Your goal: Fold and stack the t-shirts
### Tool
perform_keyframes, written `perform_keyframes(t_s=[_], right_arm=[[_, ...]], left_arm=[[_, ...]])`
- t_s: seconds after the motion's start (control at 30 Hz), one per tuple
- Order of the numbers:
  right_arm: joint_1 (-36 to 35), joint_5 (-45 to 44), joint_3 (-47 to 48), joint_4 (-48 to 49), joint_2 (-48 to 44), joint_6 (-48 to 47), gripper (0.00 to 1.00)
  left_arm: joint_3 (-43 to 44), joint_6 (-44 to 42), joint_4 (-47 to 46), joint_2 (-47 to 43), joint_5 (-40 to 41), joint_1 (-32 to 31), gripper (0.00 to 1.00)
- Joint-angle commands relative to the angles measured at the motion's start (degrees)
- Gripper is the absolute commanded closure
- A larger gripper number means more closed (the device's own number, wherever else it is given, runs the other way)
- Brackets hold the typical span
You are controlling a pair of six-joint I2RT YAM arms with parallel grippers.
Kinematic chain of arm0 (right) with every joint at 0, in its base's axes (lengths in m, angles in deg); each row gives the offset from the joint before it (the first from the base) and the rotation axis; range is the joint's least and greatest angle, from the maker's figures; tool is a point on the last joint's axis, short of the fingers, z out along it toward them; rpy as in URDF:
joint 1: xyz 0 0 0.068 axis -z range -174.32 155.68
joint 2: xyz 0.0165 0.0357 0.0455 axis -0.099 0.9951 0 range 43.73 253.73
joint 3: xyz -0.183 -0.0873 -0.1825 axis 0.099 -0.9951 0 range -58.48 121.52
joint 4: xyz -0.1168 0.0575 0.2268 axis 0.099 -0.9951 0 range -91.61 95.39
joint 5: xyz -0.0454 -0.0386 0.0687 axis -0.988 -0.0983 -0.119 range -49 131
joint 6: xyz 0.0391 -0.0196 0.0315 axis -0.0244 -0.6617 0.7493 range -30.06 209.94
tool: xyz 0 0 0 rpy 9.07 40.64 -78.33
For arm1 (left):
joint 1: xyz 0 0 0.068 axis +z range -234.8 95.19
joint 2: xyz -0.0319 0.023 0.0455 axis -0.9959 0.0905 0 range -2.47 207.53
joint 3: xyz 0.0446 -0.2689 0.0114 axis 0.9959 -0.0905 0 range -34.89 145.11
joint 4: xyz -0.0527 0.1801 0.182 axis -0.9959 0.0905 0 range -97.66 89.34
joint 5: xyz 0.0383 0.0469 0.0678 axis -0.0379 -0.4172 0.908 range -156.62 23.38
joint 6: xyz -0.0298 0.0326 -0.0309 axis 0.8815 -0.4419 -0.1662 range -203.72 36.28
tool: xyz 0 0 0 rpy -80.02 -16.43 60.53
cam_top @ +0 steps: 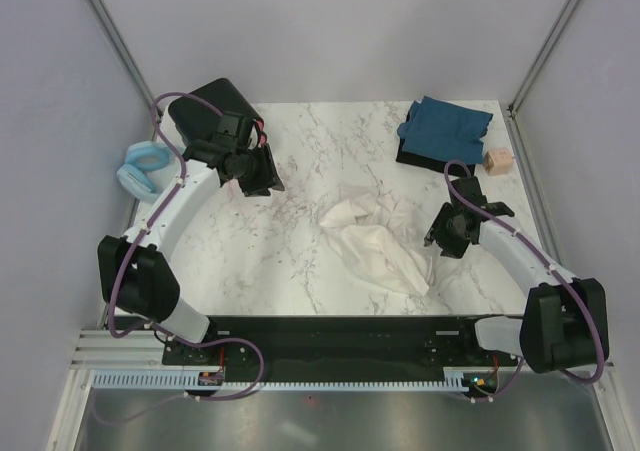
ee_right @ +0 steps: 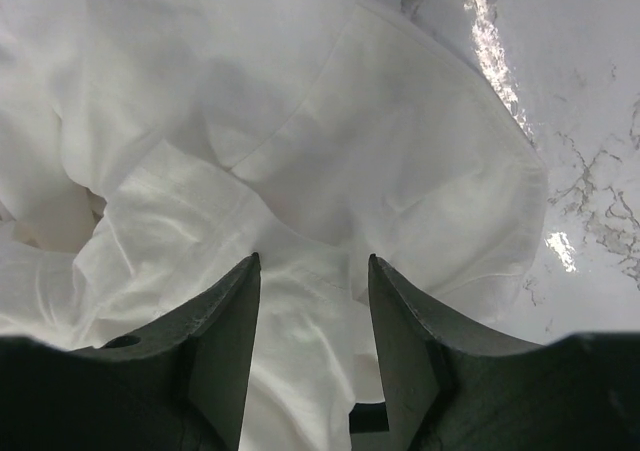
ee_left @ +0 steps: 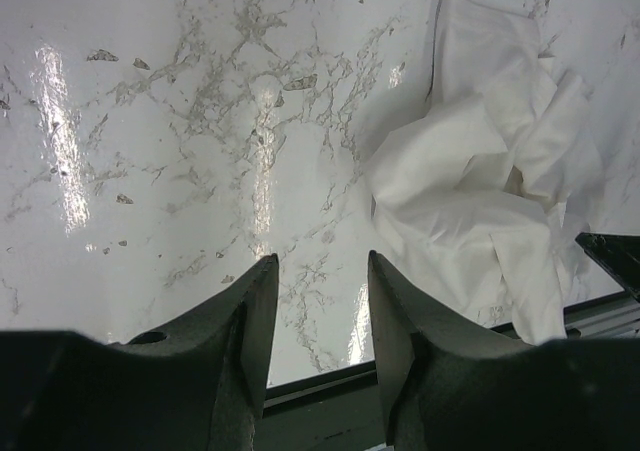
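The cream-white t-shirt (cam_top: 378,239) lies crumpled in the middle of the marble table; it also shows in the left wrist view (ee_left: 490,191) and fills the right wrist view (ee_right: 300,141). The dark teal-blue t-shirt (cam_top: 443,126) lies folded at the back right on a black box. My right gripper (cam_top: 440,233) is open and empty just right of the white shirt, its jaws above the cloth (ee_right: 314,271). My left gripper (cam_top: 262,179) is open and empty at the back left, well clear of the shirt, over bare table (ee_left: 322,271).
A pale blue padded ring (cam_top: 143,168) sits at the left edge. A small tan block (cam_top: 497,161) lies beside the black box (cam_top: 408,155) at the back right. Grey walls enclose the table on three sides.
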Motion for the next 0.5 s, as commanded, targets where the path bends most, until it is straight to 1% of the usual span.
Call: perform_keyframes(t_s=[0.0,0.17,0.23,0.33,0.43,0.47], right_arm=[[0.17,-0.41,0.65,-1.06,0.79,-0.87,0.44],[0.17,0.47,-0.41,0.08,2.63,-1.05,0.44],[0.17,2.14,-0.76,1.14,2.55,-0.96,0.44],[0.17,2.84,-0.68,2.02,2.72,-1.22,0.48],[0.17,3.11,-0.15,2.55,2.64,-1.40,0.66],[0.17,2.84,0.11,2.55,2.20,-1.40,0.78]], left_arm=[[0.81,-2.33,0.13,-2.29,0.12,-0.02,0.52],[0.72,-2.15,0.04,-2.55,0.03,-0.02,0.52],[0.72,-2.24,0.04,-2.73,0.20,-0.02,0.52],[0.55,-2.24,0.13,-3.08,0.29,-0.11,0.52],[0.19,-2.15,0.22,-3.17,0.29,-0.02,0.52],[0.11,-2.06,0.13,-3.25,0.29,-0.02,0.52]])
